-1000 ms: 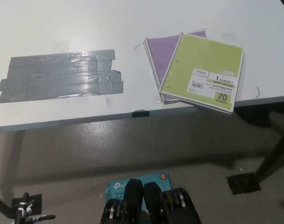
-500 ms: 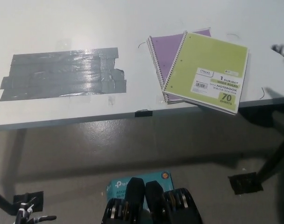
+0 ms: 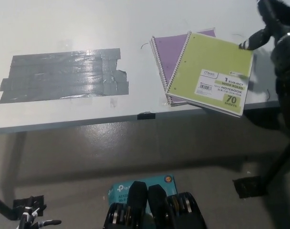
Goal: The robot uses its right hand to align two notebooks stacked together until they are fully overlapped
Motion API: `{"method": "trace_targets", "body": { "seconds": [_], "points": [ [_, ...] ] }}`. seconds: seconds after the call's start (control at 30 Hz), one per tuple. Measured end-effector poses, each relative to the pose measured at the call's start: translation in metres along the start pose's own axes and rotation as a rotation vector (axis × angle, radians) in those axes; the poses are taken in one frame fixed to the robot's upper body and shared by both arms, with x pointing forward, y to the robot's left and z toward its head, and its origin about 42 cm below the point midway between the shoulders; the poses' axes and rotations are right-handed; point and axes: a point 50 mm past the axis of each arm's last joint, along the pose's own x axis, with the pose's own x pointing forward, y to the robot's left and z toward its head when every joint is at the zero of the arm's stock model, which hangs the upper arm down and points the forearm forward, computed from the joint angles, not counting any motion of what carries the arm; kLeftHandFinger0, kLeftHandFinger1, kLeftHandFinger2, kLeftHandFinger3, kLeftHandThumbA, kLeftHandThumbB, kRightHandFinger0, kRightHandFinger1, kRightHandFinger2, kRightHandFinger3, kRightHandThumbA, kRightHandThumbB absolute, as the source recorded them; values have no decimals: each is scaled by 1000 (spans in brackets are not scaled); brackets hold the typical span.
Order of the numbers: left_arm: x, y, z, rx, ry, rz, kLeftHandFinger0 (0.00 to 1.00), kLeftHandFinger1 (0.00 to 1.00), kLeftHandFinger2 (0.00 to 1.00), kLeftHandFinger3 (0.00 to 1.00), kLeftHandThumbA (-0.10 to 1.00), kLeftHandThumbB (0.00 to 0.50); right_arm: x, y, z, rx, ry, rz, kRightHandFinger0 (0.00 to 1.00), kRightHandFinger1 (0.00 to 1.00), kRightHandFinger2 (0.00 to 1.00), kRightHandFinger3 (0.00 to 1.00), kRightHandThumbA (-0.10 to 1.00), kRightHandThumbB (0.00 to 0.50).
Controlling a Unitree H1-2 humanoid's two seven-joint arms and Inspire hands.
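Where a second ago you saw only its blur at the edge, your right hand (image 3: 274, 28) now reaches in, fingers spread, at the green notebook's (image 3: 212, 71) top right corner, skewed over the purple notebook (image 3: 167, 52), unmoved, near the worktop (image 3: 64, 28) front edge.

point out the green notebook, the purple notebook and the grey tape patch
green notebook (image 3: 212, 71): head view, middle of its cover
purple notebook (image 3: 168, 52): head view, exposed cover left of the green one
grey tape patch (image 3: 64, 75): head view, its middle

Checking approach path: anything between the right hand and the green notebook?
Nothing visible. The right hand sits at the green notebook's upper right corner, a fingertip about at its edge. The purple notebook lies underneath, offset left. Only bare table around them.
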Motion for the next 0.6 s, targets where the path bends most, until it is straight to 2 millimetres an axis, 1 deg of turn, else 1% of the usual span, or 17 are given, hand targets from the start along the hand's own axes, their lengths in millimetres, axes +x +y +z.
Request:
{"method": "trace_targets", "body": {
  "seconds": [0.07, 0.13, 0.23, 0.27, 0.3, 0.33, 0.37, 0.4, 0.47, 0.5, 0.53, 0.57, 0.6],
  "points": [
    [0, -2, 0, 4, 1, -7, 378, 486, 566, 972, 1000, 489, 5, 13, 3, -2, 16, 42, 1000, 1000, 1000, 1000, 1000, 500],
    [0, -4, -1, 9, 4, -13, 366, 472, 566, 971, 1000, 500, 9, 25, 5, -2, 30, 79, 1000, 1000, 1000, 1000, 1000, 500],
    [0, -7, -2, 12, 7, -20, 355, 444, 561, 979, 1000, 499, 12, 40, 10, 11, 39, 122, 1000, 1000, 1000, 1000, 1000, 500],
    [1, -7, -2, 12, 7, -21, 344, 442, 573, 986, 1000, 500, 12, 45, 11, 16, 41, 135, 1000, 1000, 1000, 1000, 1000, 495],
    [1, -7, -2, 11, 7, -22, 342, 442, 574, 986, 1000, 500, 13, 49, 13, 20, 41, 145, 1000, 1000, 1000, 1000, 1000, 497],
    [1, -7, -2, 11, 8, -23, 363, 450, 576, 992, 1000, 498, 13, 52, 15, 26, 40, 153, 1000, 1000, 1000, 1000, 1000, 474],
    [1, -8, -3, 12, 8, -24, 368, 451, 576, 993, 1000, 498, 13, 55, 17, 34, 40, 160, 1000, 1000, 1000, 1000, 1000, 473],
    [1, -8, -3, 13, 8, -25, 354, 457, 575, 995, 1000, 497, 13, 57, 18, 47, 41, 166, 1000, 1000, 1000, 1000, 1000, 483],
    [1, -9, -3, 15, 9, -29, 330, 435, 562, 987, 1000, 496, 14, 61, 20, 71, 46, 179, 1000, 1000, 1000, 1000, 1000, 488],
    [1, -10, -3, 16, 9, -29, 321, 431, 561, 985, 1000, 475, 14, 64, 21, 77, 46, 184, 1000, 1000, 1000, 1000, 1000, 498],
    [1, -10, -3, 15, 9, -30, 308, 420, 559, 989, 1000, 478, 13, 65, 21, 80, 46, 187, 1000, 1000, 1000, 1000, 1000, 500],
    [1, -10, -3, 15, 9, -30, 317, 432, 564, 994, 1000, 490, 13, 66, 21, 84, 46, 187, 1000, 1000, 1000, 1000, 1000, 498],
    [1, -10, -3, 15, 9, -30, 345, 452, 571, 1000, 1000, 483, 13, 68, 21, 87, 49, 187, 1000, 1000, 1000, 1000, 1000, 498]
  ]
}}
